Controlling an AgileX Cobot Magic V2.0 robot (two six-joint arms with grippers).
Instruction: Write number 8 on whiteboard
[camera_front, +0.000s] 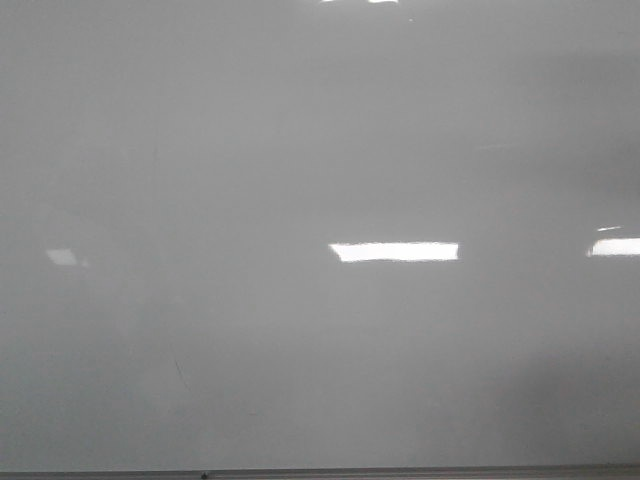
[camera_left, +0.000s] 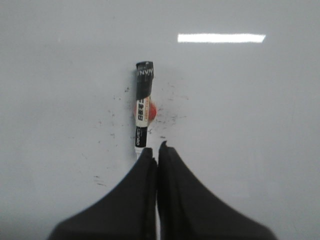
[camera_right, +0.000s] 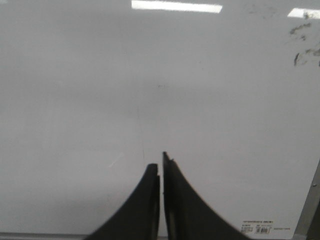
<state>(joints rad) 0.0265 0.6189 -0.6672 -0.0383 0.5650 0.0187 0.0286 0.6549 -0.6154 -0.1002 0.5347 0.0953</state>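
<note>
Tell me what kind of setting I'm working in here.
Likely an indoor lab or office: a glossy whiteboard fills the view, reflecting ceiling strip lights, and a marker lies on it.

Only a marker (camera_left: 143, 112) lies on the whiteboard (camera_front: 300, 150), just beyond the left pincer (camera_left: 154, 152).

Office or lab, glossy whiteboard (camera_front: 300, 150), ceiling-light reflections (camera_front: 394, 252)

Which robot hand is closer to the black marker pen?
Left. The left gripper is shut on the marker, which sticks out past its fingertips. The right gripper is shut, with no marker in its view.
</note>
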